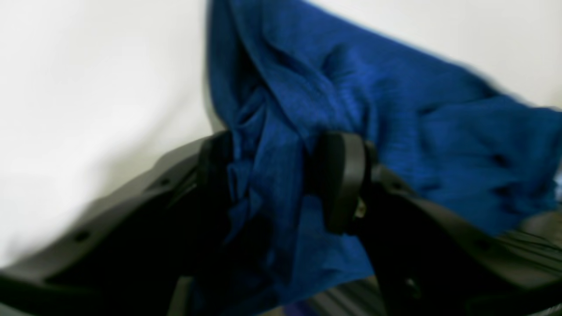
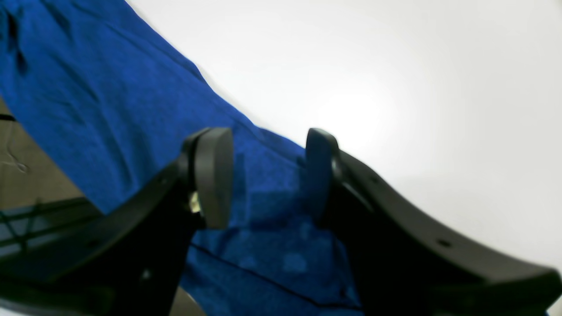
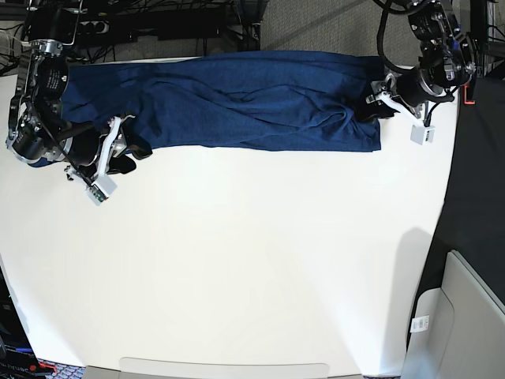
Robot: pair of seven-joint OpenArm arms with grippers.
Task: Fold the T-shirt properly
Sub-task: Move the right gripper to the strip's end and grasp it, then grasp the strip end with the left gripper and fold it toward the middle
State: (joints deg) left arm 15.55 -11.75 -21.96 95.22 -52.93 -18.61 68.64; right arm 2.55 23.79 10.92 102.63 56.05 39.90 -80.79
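Right gripper: at the table's far-left part, well above the shirt's left end. In its wrist view the jaws stand apart, with a flat layer of cloth showing between the pads; the pads do not look pressed onto it, so I read no grip here.
Shirt: a long navy band lying along the table's far edge, from near the far-left corner almost to the far-right corner. It is already narrow, as if doubled lengthwise, with creases through the middle and a bunched end on the right.
Table: white and bare across the near half.
Left gripper: at the far-right part, over the shirt's right end. Its wrist view shows gathered folds filling the gap between wide-set jaws; whether they pinch the cloth or merely straddle it, I cannot tell, as the picture is blurred.
Step in hand: both ends of the band are being attended to, probably a grasp or release at each end.
Next move: likely a crosswise fold, which needs firm pinches on the end layers, then one end carried over toward the other, kept square.
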